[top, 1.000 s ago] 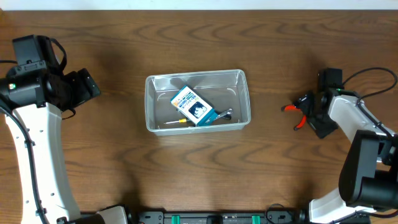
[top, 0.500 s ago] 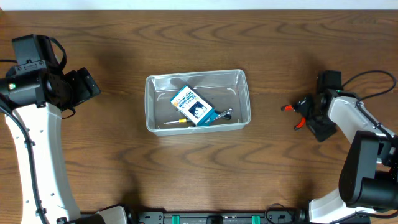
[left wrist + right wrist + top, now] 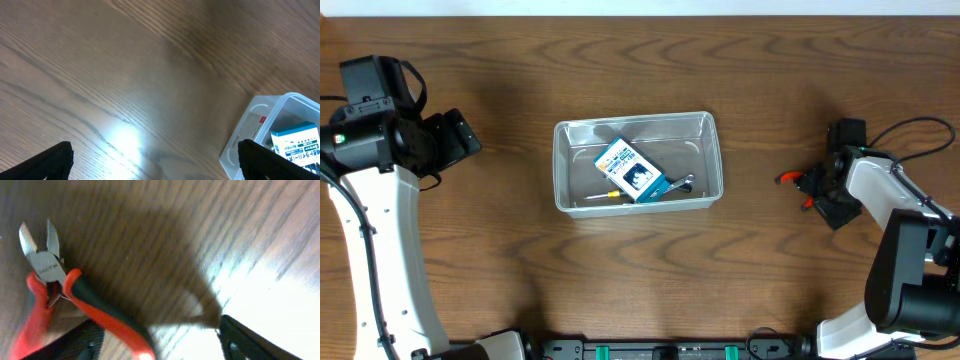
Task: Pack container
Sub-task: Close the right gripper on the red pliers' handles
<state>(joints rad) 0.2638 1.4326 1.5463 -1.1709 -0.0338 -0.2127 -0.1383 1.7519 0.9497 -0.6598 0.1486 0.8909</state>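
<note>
Your container sits on the wooden surface between the two arms, its long sides running across the overhead view. Inside it, a blue-and-white box lies at a slant near the middle. A silver wrench lies just beside the box toward the right arm, and a slim screwdriver-like tool lies along the container's near wall. From the overhead view I cannot tell whether either tool touches the box. Your left gripper hangs well apart from the container on its left-arm side. In the left wrist view its fingers stand wide apart with only bare surface between them, and the container's corner and the box show at the lower right. Your right gripper is well apart from the container on the opposite side, down at a pair of red-handled side cutters. In the right wrist view the cutters lie on the surface with their blades slightly parted. The right fingers are apart, one red handle runs down between them, and I cannot tell whether either finger touches it.
</note>
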